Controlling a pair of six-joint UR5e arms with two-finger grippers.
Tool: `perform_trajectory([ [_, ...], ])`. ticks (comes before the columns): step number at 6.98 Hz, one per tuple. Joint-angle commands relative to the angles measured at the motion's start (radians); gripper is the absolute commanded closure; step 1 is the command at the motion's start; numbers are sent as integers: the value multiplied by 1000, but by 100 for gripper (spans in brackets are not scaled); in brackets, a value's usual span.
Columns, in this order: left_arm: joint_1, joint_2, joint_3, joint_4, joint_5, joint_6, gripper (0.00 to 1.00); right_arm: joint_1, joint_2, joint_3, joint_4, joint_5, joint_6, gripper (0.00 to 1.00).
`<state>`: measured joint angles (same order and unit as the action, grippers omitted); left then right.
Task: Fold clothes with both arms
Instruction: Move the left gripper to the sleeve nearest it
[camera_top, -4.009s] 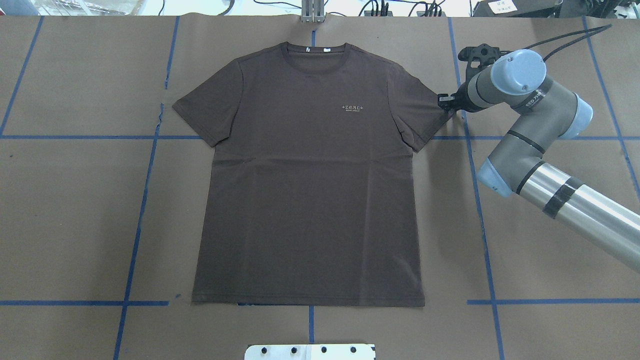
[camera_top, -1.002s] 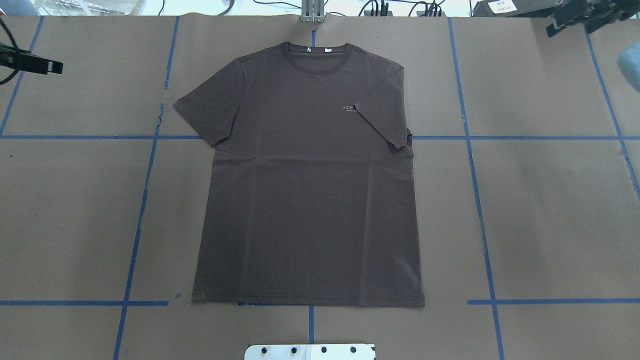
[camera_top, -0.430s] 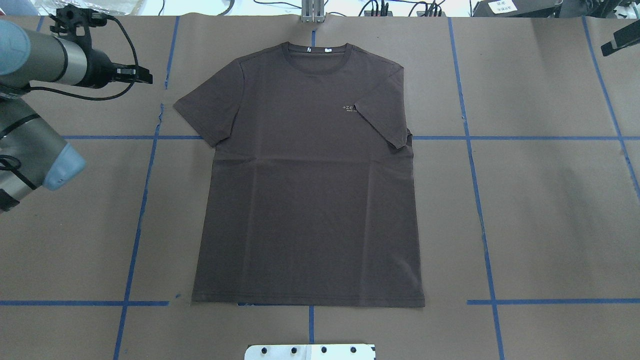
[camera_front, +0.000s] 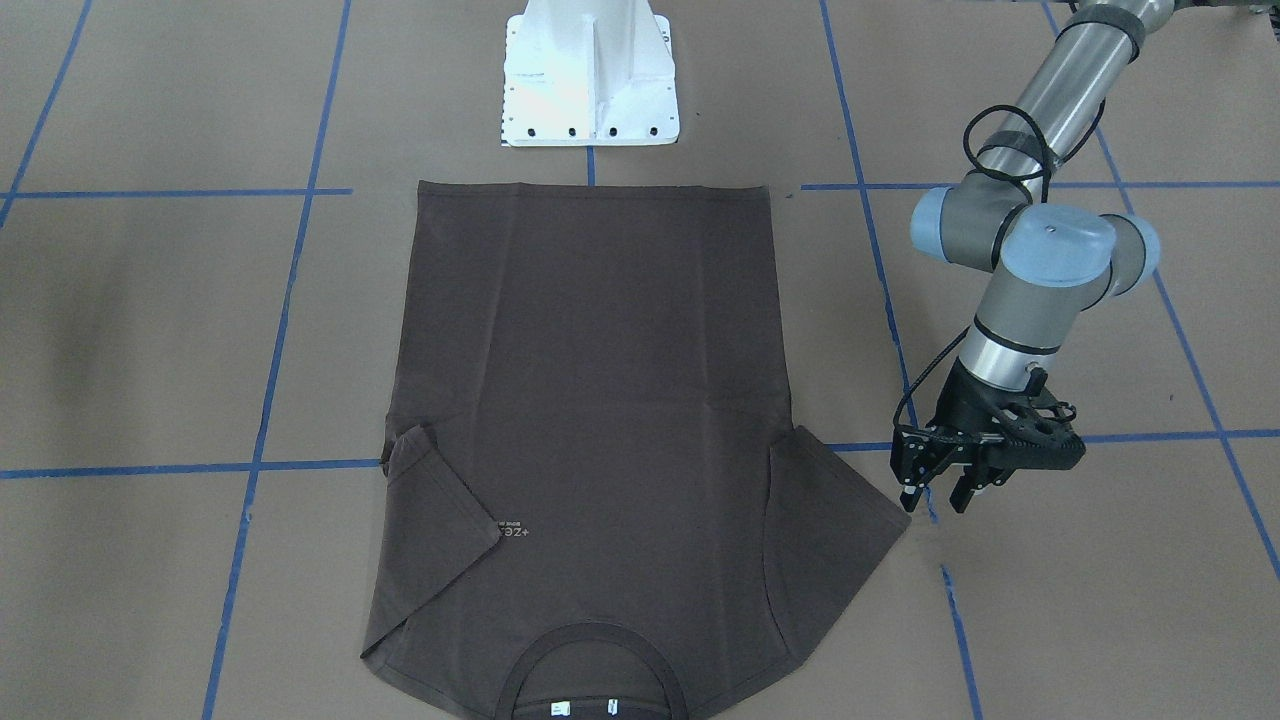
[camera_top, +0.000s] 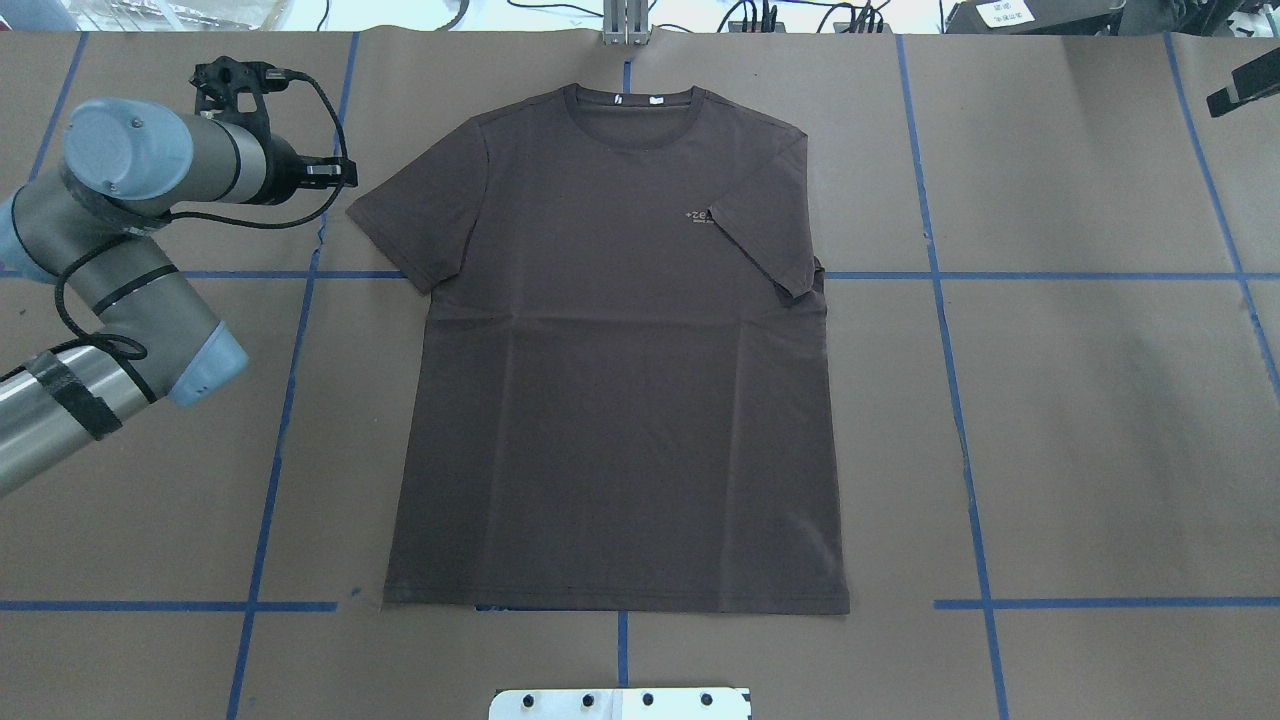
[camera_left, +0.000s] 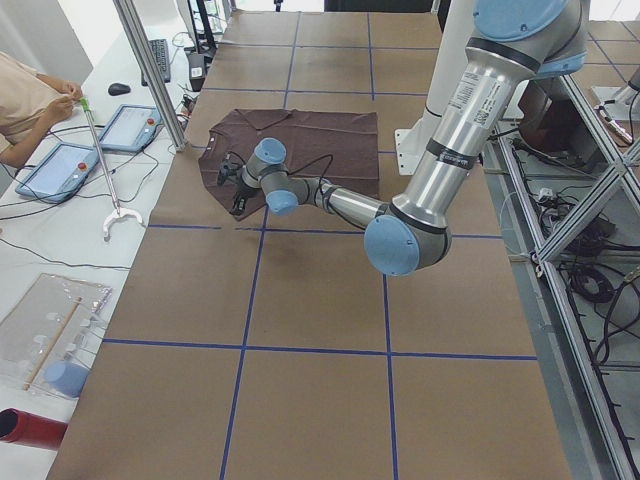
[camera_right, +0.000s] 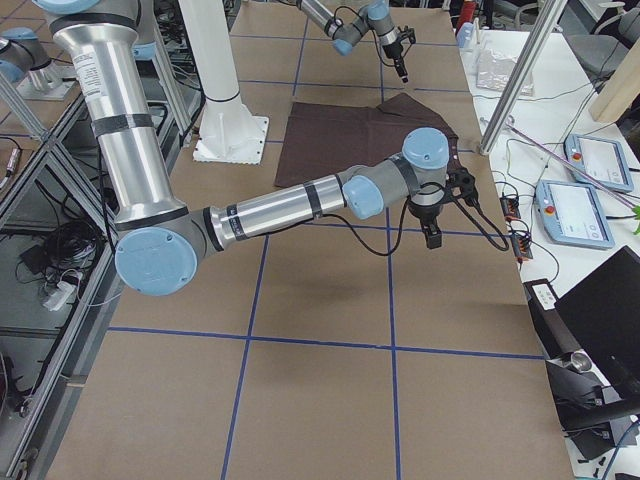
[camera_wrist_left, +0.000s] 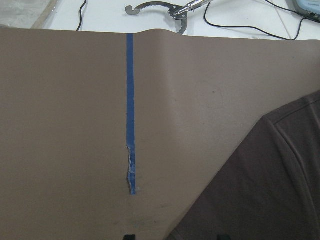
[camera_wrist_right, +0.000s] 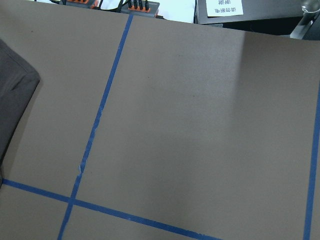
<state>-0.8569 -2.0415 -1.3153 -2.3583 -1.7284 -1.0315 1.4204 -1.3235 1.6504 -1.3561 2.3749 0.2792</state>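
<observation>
The dark brown T-shirt (camera_top: 620, 400) lies flat on the brown paper, collar at the far side. Its right sleeve (camera_top: 765, 245) is folded in over the chest and half covers the logo. The left sleeve (camera_front: 835, 510) is spread out flat. My left gripper (camera_front: 935, 495) hangs open just outside that sleeve's tip, nothing between its fingers; it is also seen from above (camera_top: 345, 176). The left wrist view shows the sleeve edge (camera_wrist_left: 270, 190) at lower right. My right gripper (camera_top: 1240, 90) is at the far right edge, away from the shirt (camera_wrist_right: 12, 95); I cannot tell whether it is open or closed.
The white pedestal base (camera_front: 590, 70) stands just in front of the shirt's hem. Blue tape lines (camera_top: 290, 400) cross the paper. A metal post (camera_top: 625, 25) stands beyond the collar. Tablets (camera_left: 60, 165), cables and a person's hand (camera_left: 65, 90) lie beyond the table's far edge.
The right sleeve was folded in and the right arm drew back to the far right edge. The left arm has come in from the left and moved up to the left sleeve.
</observation>
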Motion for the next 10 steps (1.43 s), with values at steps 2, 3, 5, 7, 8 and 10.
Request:
perform_trajectory([
  [2,47,-23,70,-12,59,-4,38,0,-2,0,0,-2,-2,0],
  [3,50,-25,86,-30,59,-4,41,0,-2,-1,0,-3,0,0],
  [5,50,-40,108,-30,59,-2,43,0,-6,0,0,-3,0,0],
  [7,50,-55,125,-30,59,-2,43,-1,-5,-1,2,-6,0,0],
  [8,50,-55,128,-30,59,-1,43,-1,-5,-1,0,-6,0,0],
  [10,50,-59,136,-30,59,1,44,-1,-5,-1,0,-8,0,0],
])
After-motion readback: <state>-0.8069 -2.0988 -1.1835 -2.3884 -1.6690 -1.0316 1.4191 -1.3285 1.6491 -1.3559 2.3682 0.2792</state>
